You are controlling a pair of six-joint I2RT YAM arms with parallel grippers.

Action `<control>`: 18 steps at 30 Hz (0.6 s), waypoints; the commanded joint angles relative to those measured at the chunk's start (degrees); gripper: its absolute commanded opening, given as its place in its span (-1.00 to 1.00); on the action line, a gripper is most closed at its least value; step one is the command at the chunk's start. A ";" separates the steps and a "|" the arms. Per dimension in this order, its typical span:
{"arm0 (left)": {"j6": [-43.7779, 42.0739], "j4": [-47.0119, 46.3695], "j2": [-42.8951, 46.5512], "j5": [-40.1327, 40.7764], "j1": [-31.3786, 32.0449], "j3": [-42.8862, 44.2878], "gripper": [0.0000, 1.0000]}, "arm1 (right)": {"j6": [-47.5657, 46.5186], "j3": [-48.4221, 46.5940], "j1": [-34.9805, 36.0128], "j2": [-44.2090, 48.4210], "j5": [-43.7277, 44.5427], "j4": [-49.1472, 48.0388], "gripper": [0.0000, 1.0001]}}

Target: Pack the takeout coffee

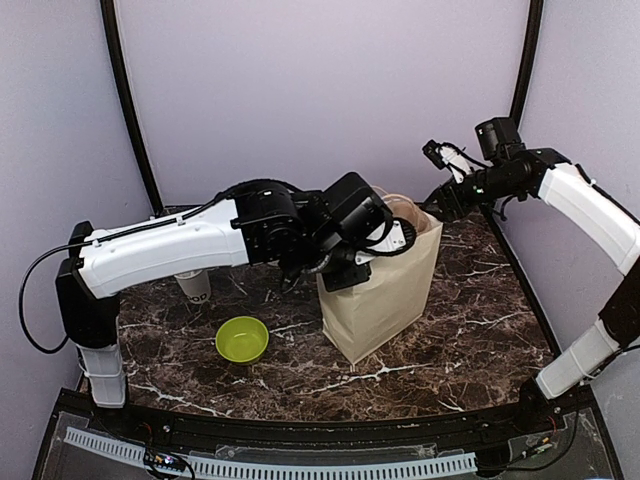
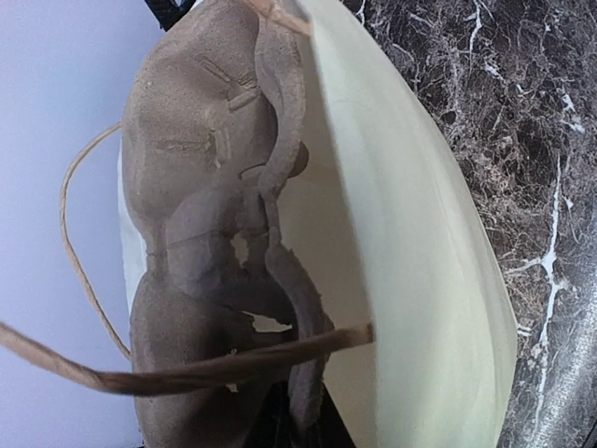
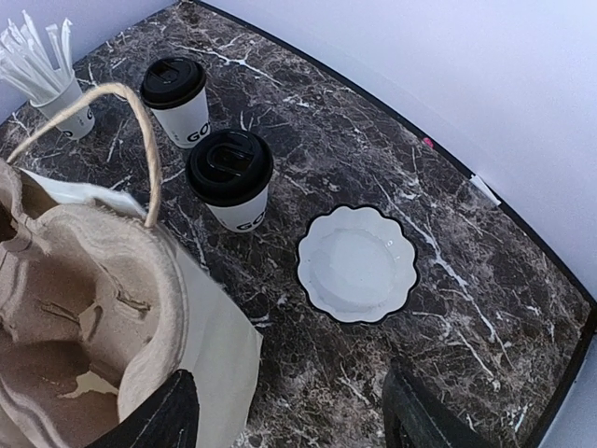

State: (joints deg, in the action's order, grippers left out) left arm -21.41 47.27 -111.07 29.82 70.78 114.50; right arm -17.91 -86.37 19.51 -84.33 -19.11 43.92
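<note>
The takeout coffee shows in the right wrist view as two white paper cups with black lids. One cup [image 3: 230, 177] stands nearer the bag and the other [image 3: 174, 98] farther off, both upright on the marble. A cream paper bag [image 1: 385, 295] stands mid-table with a brown pulp cup carrier [image 3: 84, 308] inside. My left gripper [image 2: 289, 431] reaches into the bag's mouth [image 1: 345, 268], shut on a wall of the carrier [image 2: 201, 177]. My right gripper [image 3: 289, 425] hangs open and empty over the bag's far right edge [image 1: 438, 198].
A white cup of straws [image 3: 56, 84] stands beyond the coffees, and under my left arm in the top view [image 1: 193, 285]. A white scalloped plate [image 3: 357, 264] lies right of the cups. A lime-green bowl [image 1: 241, 339] sits front left. The bag's twine handle [image 2: 187, 373] crosses the left wrist view.
</note>
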 commanded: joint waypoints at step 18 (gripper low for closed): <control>0.49 -10.83 14.07 -7.73 0.19 -7.82 0.35 | 1.39 -1.46 -2.92 0.12 1.91 -1.81 0.37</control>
State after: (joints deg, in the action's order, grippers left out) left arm -20.51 43.44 -107.44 26.52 70.67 111.85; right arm -16.78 -86.41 16.91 -84.27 -17.69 43.38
